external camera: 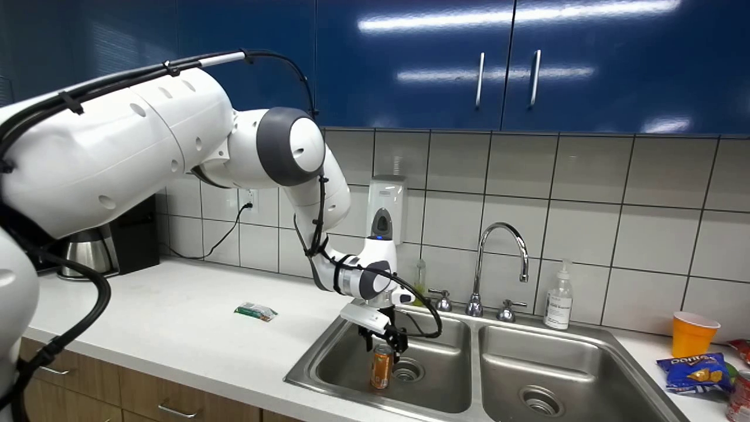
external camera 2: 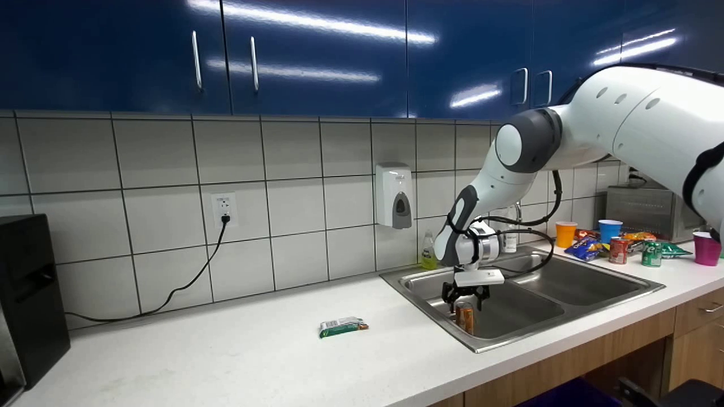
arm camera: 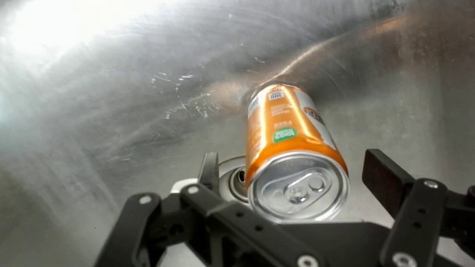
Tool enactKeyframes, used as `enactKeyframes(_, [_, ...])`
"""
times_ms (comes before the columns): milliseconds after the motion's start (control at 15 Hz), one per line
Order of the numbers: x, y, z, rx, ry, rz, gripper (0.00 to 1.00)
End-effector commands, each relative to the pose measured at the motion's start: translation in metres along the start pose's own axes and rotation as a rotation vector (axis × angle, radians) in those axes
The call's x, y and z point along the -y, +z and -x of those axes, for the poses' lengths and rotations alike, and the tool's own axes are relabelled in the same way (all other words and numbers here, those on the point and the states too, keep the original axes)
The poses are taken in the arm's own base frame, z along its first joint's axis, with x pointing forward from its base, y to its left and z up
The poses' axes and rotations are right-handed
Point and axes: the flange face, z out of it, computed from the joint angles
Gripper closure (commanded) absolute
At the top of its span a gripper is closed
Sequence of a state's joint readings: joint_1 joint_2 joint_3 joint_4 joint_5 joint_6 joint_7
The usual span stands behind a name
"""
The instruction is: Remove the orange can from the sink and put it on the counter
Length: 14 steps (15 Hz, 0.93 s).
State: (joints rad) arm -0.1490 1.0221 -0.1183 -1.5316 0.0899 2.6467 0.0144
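The orange can [external camera: 381,370] stands upright in a bowl of the steel sink [external camera: 476,375], beside its drain. It also shows in an exterior view [external camera 2: 465,320], its lower part hidden by the sink's edge, and in the wrist view [arm camera: 287,122] with its silvery top toward the camera. My gripper [arm camera: 292,159] is open, its fingers on either side of the can's top with a gap on both sides. In both exterior views the gripper [external camera: 384,347] [external camera 2: 465,304] points down over the can. The white counter [external camera: 176,316] [external camera 2: 249,362] runs beside the sink.
A green-and-white packet [external camera: 256,311] lies on the counter. The faucet [external camera: 479,275], a soap bottle [external camera: 559,299] and a wall dispenser [external camera: 387,205] stand behind the sink. An orange cup [external camera 2: 565,234], blue packet [external camera 2: 585,249] and several cans and cups sit beyond it.
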Motion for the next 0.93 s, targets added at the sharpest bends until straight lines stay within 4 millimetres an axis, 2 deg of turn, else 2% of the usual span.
enactKeyframes(0, [0.003, 0.005, -0.01, 0.005, 0.018, 0.008, 0.25])
enactKeyframes(67, [0.004, 0.006, -0.011, 0.004, 0.016, 0.008, 0.26])
enactKeyframes(267, [0.005, 0.01, -0.012, 0.004, 0.016, 0.006, 0.51])
enactKeyframes(400, [0.004, 0.01, -0.014, 0.005, 0.021, 0.004, 0.61])
enactKeyframes(600, [0.002, 0.01, -0.015, 0.008, 0.026, 0.003, 0.61])
enactKeyframes(867, [-0.001, -0.004, -0.013, 0.012, 0.032, 0.001, 0.61])
